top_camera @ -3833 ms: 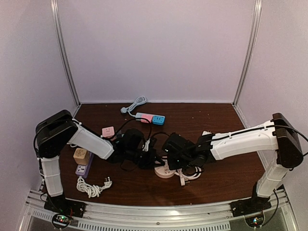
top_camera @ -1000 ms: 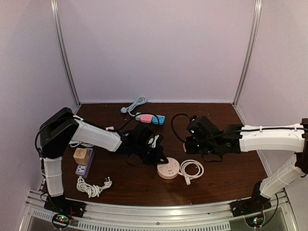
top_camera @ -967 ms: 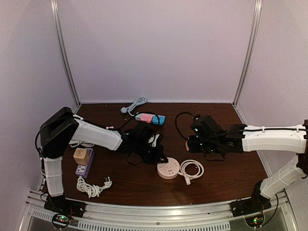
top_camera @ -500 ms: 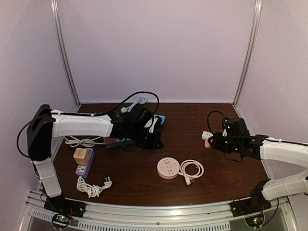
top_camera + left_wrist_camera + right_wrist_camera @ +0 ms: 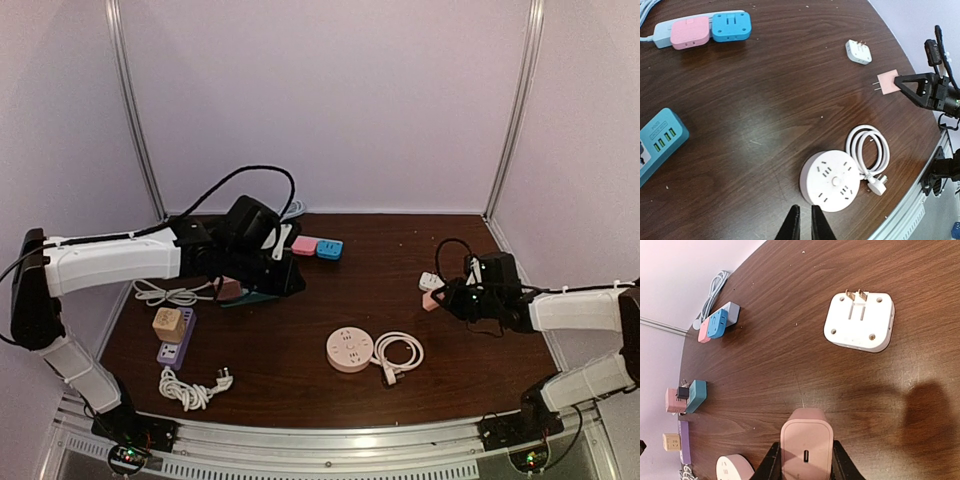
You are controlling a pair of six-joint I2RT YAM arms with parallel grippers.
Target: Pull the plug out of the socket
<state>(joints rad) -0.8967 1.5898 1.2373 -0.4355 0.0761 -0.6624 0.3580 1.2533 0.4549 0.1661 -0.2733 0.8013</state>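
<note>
**Right pincer.** My right pincer is pinching the pink plug, with one finger on each flat side. The plug's port face is turned towards my wrist camera. In the left wrist view its two prongs stick out bare, pointing left across the table.

**Location of the plug.** The plug is at the right side of the table, out of the round socket and well apart from it. The socket lies to the plug's left and nearer the front edge. A white adapter lies prongs-up on the wood just beyond the plug and does not touch it.

**Left pincer.** My left pincer has its fingers drawn almost together, with only a thin slit between them. Nothing is in the slit. It hangs over the left half of the table, close to the teal power strip.

**Socket.** The round socket lies flat with all its outlets showing. Its coiled white cord lies against its right side.

**Other items.** A pink-and-blue strip lies at the far side of the table.
</note>
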